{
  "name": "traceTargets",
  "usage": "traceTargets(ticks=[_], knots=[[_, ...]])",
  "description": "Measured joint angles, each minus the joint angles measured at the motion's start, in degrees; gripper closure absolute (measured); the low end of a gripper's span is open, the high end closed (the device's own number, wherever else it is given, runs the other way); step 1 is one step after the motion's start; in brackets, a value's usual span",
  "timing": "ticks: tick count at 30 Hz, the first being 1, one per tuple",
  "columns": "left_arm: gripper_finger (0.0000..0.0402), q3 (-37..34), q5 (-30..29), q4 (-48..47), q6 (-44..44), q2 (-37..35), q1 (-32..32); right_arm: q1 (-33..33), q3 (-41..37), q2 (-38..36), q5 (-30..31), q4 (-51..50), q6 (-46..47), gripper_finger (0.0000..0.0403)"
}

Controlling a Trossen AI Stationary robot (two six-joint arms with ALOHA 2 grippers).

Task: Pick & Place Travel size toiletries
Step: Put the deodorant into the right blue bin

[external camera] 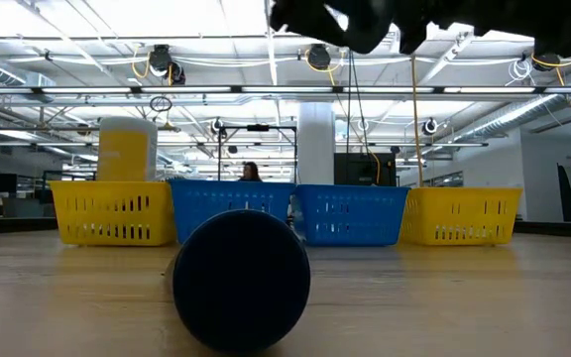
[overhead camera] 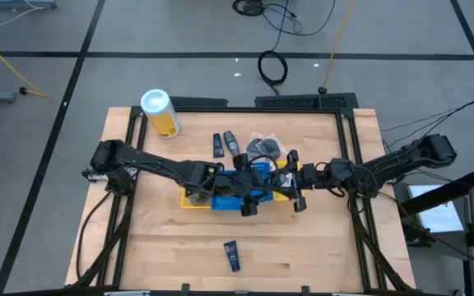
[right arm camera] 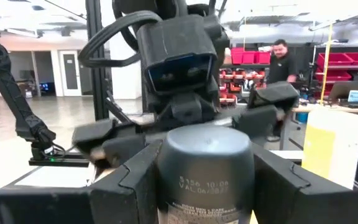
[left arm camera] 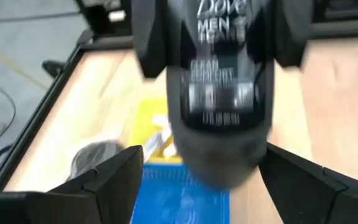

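A dark grey Dove Men mini bottle (left arm camera: 219, 93) hangs in the air over the blue bin (overhead camera: 225, 201), between both grippers. My right gripper (right arm camera: 205, 180) is shut on it. My left gripper (left arm camera: 201, 180) faces it from the table's left, open, with a finger on either side of the bottle's rounded end (left arm camera: 219, 155); I cannot tell whether they touch it. In the high view the left gripper (overhead camera: 256, 184) and the right gripper (overhead camera: 283, 181) meet mid-table. A navy mini bottle (overhead camera: 232, 255) lies on its side near the near edge. My right gripper pinches the bottle's body (left arm camera: 219, 37) between its two fingers (left arm camera: 146, 43), coming level from the table's right. The bottle is lifted clear and held roughly upright, with its flat stamped end (right arm camera: 205, 168) up and its rounded end down.
Yellow and blue bins (external camera: 231, 210) stand in a row under the grippers. Two dark mini bottles (overhead camera: 224, 144) and a clear packet (overhead camera: 262, 146) lie beyond them. A yellow canister (overhead camera: 160, 111) stands at the far left. A person (right arm camera: 281, 59) is in the room behind.
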Motion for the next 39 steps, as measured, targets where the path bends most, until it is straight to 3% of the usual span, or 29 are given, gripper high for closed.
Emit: traceTargets(ticks=[3,9,12,28,39], knots=[[0.0095,0.0,-1.61,-5.92,-2.95,-1.7,-0.16,-0.89,0.0,0.01,-0.2,-1.45,1.06,0.0225],[0.0101,0.0,-11.69,-19.07,-10.72,-3.36,-1.12,-2.87,0.0,0.32,-0.42,-3.86,2.39,0.0225],[0.0107,0.0,-13.54,-23.82,-13.78,-3.34,-1.55,-4.02,-0.03,0.48,-0.2,-5.49,3.3,0.0225],[0.0112,-0.24,-11.1,-22.39,-14.48,-3.32,-2.86,-11.28,-0.02,14.09,-0.01,-1.34,7.25,0.0225],[0.0117,-0.24,-11.04,-22.33,-14.56,-3.17,-2.91,-11.58,-0.02,21.33,-0.22,2.76,9.75,0.0225]])
